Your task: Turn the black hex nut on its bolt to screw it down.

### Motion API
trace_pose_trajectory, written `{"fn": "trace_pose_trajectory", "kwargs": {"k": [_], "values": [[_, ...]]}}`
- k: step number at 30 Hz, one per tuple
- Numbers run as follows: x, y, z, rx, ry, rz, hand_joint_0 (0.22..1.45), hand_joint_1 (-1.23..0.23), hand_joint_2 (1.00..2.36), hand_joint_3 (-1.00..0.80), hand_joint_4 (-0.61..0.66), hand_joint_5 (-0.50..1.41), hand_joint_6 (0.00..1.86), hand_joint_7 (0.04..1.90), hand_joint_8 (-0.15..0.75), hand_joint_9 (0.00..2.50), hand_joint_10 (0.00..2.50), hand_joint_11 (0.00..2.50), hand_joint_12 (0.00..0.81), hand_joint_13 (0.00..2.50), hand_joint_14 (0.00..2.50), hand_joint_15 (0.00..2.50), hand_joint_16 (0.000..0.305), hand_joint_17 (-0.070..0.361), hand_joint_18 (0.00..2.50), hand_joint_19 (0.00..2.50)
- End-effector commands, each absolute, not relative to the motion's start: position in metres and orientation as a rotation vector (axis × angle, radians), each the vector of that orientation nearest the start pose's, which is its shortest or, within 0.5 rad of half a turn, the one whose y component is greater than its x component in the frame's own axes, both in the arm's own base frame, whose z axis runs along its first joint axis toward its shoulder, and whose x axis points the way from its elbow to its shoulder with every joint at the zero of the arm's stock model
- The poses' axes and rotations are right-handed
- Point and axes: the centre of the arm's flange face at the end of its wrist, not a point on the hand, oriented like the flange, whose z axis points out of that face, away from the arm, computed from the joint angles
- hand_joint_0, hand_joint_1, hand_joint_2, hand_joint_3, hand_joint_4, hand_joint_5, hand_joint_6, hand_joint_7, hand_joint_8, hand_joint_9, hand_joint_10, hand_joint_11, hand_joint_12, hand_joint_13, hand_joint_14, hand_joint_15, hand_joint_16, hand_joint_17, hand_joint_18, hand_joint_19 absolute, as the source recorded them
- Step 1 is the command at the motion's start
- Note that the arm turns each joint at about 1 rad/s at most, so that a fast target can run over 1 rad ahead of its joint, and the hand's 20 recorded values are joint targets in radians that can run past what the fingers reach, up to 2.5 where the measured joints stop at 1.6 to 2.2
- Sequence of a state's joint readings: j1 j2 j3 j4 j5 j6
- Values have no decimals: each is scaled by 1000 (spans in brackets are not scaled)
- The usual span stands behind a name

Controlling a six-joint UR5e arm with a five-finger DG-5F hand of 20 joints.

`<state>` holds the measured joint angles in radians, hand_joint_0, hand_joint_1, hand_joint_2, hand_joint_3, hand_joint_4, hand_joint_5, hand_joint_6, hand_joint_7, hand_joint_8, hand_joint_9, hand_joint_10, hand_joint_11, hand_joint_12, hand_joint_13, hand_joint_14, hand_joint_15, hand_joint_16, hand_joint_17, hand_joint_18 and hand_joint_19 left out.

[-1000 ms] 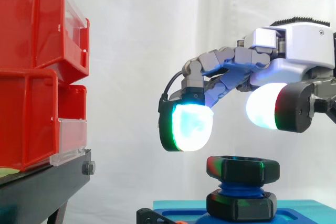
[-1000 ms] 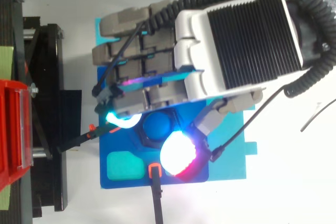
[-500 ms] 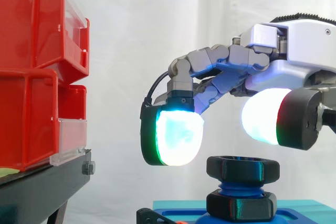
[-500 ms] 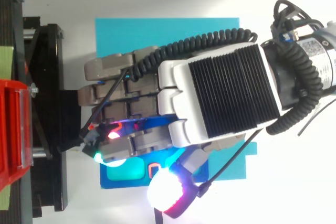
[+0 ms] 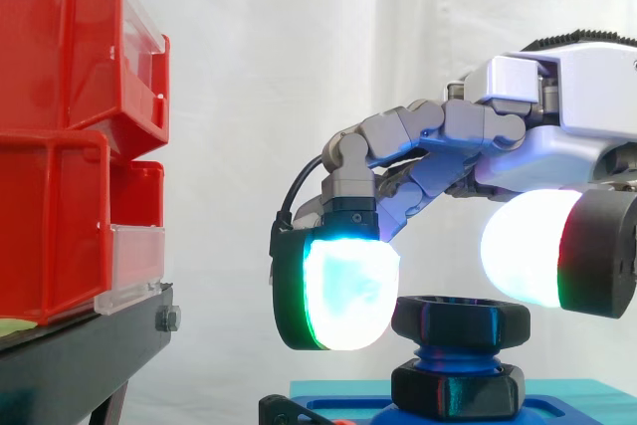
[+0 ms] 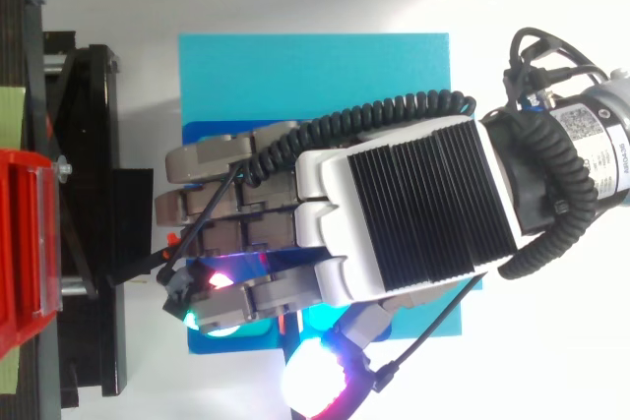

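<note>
Your black hex nut sits high on the blue threaded bolt. The bolt stands upright from a cyan board, with a second black nut at its foot and bare thread between the two. The hand hovers over it, fingers bent downward and the thumb held well apart from them, gripping nothing. In the side view one glowing fingertip hangs just left of the nut and the thumb just right of it, though you cannot tell whether either touches. Expect the nut to be light, rigid and smooth-faced, probably plastic, so the thick pads may slip on it. Take it by two opposite flats, with the pads level with its band, and squeeze gently. Too much sideways load could bind the thread or tilt the bolt.
</note>
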<state>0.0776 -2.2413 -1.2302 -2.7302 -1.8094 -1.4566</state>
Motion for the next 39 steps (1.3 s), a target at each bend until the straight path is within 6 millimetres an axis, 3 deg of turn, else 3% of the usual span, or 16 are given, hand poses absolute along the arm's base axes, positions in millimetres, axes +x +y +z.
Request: {"fn": "trace_pose_trajectory", "kwargs": {"k": [1,39], "values": [[746,-54,277,-168,1488,332,461,-359,1000,-500,97,-106,573,1163,215,693,10,290,244,566,9,224,28,64,323,213],[739,-84,274,-180,1515,316,464,-359,1000,-500,92,-106,555,1175,210,694,10,281,237,602,10,256,28,62,371,252]]}}
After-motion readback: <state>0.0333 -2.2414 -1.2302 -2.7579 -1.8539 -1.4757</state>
